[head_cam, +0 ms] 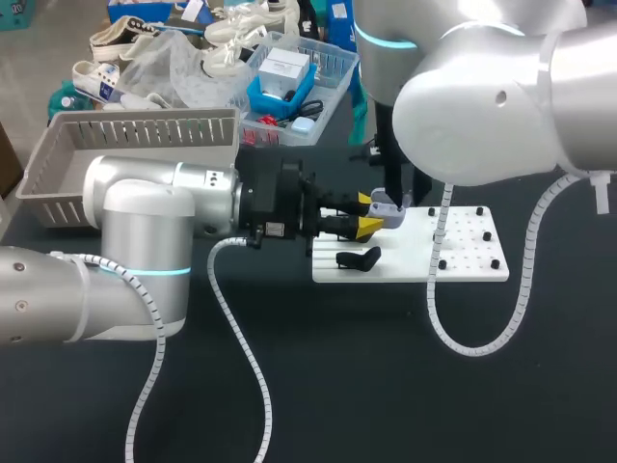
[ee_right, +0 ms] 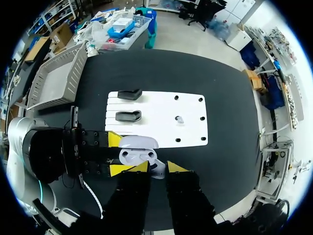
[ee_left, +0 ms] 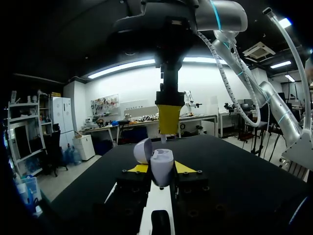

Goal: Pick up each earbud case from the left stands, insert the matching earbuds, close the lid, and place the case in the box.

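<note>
We have the earbud case [ee_right: 133, 155], pale lilac, off its stand and raised over one edge of the white board [ee_right: 156, 105]. Its lid [ee_left: 142, 149] stands open, tipped back from the base. The left end effector [head_cam: 371, 213] reaches in level from the left and is clamped on the case, one yellow tip on each side of the base.

Straight above the open case hangs the right end effector [ee_right: 157, 168], pointing down from the right arm. Its two yellow tips are nearly together, pinching a small white earbud [ee_left: 163, 139]. The earbud sits just over the case's opening; we cannot tell whether it already touches the case.

On the white board, to the side nearest the left arm, lie two black stands [ee_right: 128, 116], one behind the other, and both are bare. Farther along the board, among its small black pegs [head_cam: 487, 236], rests a small pale item [ee_right: 179, 119], too small for us to make out clearly.

The board lies flat on the dark tabletop [head_cam: 337, 386]. Well apart from it, beyond the left arm's wrist at the far left of the tabletop, sits the grey slatted box [head_cam: 125, 130], open side up. A white ribbed cable [head_cam: 241, 357] trails from the left arm across the tabletop.
</note>
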Robot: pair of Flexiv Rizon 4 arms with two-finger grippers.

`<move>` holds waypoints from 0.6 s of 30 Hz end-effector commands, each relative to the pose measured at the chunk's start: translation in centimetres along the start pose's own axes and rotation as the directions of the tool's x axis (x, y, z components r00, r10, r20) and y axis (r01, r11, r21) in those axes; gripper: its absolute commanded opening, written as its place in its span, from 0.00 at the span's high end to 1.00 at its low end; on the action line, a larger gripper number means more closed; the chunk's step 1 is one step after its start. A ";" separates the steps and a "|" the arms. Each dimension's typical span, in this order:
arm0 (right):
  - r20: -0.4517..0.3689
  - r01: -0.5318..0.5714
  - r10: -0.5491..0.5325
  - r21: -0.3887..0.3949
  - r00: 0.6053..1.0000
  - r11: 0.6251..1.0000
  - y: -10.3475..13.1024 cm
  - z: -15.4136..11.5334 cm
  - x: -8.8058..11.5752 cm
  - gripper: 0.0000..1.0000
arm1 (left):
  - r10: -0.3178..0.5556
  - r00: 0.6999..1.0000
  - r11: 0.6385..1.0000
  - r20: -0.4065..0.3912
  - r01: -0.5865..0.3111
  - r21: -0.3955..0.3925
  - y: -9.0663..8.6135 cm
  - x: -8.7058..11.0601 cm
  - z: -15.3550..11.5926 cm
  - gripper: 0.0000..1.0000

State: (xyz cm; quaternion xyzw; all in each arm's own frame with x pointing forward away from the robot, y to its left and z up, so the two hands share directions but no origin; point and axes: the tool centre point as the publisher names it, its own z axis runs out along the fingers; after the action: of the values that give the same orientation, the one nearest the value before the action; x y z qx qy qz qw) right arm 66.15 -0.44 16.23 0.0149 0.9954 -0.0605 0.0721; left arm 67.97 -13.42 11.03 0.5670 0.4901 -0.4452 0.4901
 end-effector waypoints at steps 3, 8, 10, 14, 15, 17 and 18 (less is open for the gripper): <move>-0.023 -0.046 0.046 0.012 0.999 0.999 0.4 -1.0 -0.5 1.00 | 0.000 1.000 1.000 0.000 0.000 -0.001 0.0 0.0 0.0 1.00; -0.038 -0.102 0.103 0.025 0.994 0.994 0.0 -1.0 -0.7 1.00 | 0.000 1.000 1.000 0.000 0.000 -0.001 0.0 0.0 0.0 1.00; -0.043 -0.120 0.122 0.031 0.992 0.992 0.0 -0.9 -0.6 1.00 | 0.000 1.000 1.000 0.000 0.000 -0.001 0.0 0.0 0.0 1.00; -0.048 -0.161 0.162 0.030 0.986 0.987 0.1 -0.7 -0.4 1.00 | 0.000 1.000 1.000 0.000 0.000 -0.001 0.0 0.0 0.0 1.00; -0.051 -0.174 0.175 0.019 0.983 0.985 0.1 -0.7 -0.4 1.00 | 0.000 1.000 1.000 0.000 0.000 -0.001 0.0 0.0 0.0 1.00; -0.046 -0.193 0.193 0.016 0.980 0.981 0.3 -0.8 -0.3 1.00 | 0.000 1.000 1.000 0.000 0.000 -0.001 0.0 0.0 0.0 1.00; -0.045 -0.196 0.196 0.016 0.980 0.981 0.4 -0.7 -0.2 1.00 | 0.000 1.000 1.000 0.000 0.000 -0.001 0.0 0.0 0.0 1.00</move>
State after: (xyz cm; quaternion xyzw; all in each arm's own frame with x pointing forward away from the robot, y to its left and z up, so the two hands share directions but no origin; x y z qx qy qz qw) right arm 66.56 0.01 17.04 0.1126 0.9907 -0.0582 0.0503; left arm 67.97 -13.41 11.03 0.5670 0.4901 -0.4451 0.4901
